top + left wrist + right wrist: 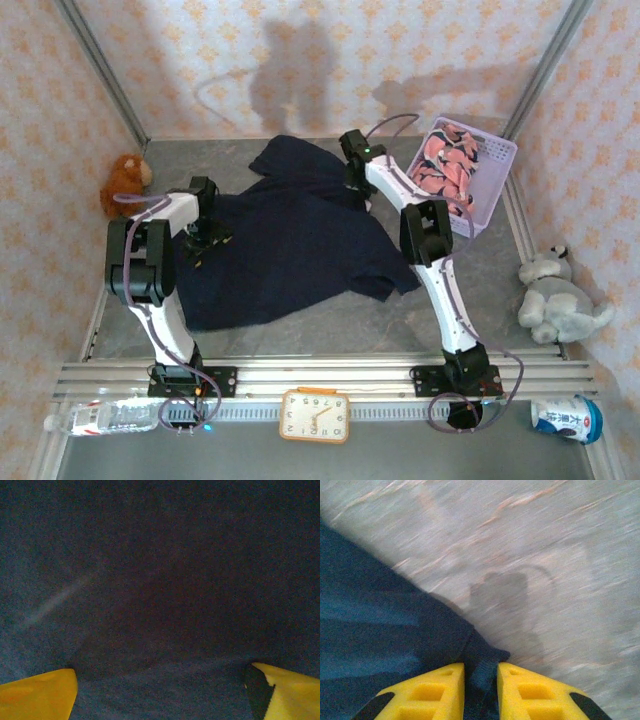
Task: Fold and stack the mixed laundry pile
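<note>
Top external: we saw the navy garment (290, 240) sprawled unfolded on the table (480, 300), right gripper (480, 666) pinching its edge, left gripper (161, 669) spread above it; the pink garment (447, 165) waited in the basket (497, 160), nothing stacked.

Motion-blurred table (545, 555) beyond the navy garment (380, 630)

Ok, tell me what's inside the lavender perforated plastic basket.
The small pink cloth garment with navy-and-white print lies bunched inside the lavender perforated plastic basket. Anything beneath the garment, and the floor under it, is covered.
</note>
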Controlling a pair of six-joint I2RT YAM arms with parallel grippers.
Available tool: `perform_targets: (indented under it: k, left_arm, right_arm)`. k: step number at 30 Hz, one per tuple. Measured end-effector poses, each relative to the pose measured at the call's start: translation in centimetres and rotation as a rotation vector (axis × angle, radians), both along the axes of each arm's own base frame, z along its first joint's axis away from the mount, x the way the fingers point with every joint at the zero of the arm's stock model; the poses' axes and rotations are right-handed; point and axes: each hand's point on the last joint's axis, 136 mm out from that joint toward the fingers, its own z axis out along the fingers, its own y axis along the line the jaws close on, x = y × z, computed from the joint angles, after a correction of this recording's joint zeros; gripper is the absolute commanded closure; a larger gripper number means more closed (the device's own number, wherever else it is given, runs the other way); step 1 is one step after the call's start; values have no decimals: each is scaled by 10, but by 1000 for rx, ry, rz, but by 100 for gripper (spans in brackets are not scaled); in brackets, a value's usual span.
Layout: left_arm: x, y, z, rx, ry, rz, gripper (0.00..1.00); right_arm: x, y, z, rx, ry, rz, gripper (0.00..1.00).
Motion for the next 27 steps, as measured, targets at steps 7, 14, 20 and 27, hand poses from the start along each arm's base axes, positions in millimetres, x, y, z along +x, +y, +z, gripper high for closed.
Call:
perform_targets:
  k: [7,14,20,27]
  left_arm:
    - [69,-11,4,-43,-44,-123,13]
    - [143,-25,27,-35,-157,-201,8]
    - [160,-32,64,-60,-243,-212,0]
    - [110,-48,106,-88,-276,-231,0]
  right_arm:
    - [22,-82,5,-44,-24,-162,77]
    - [44,-83,22,-3,-85,-125,56]
    - [24,-61,41,50,-56,-9,38]
    - [-68,-55,103,88,-16,107,35]
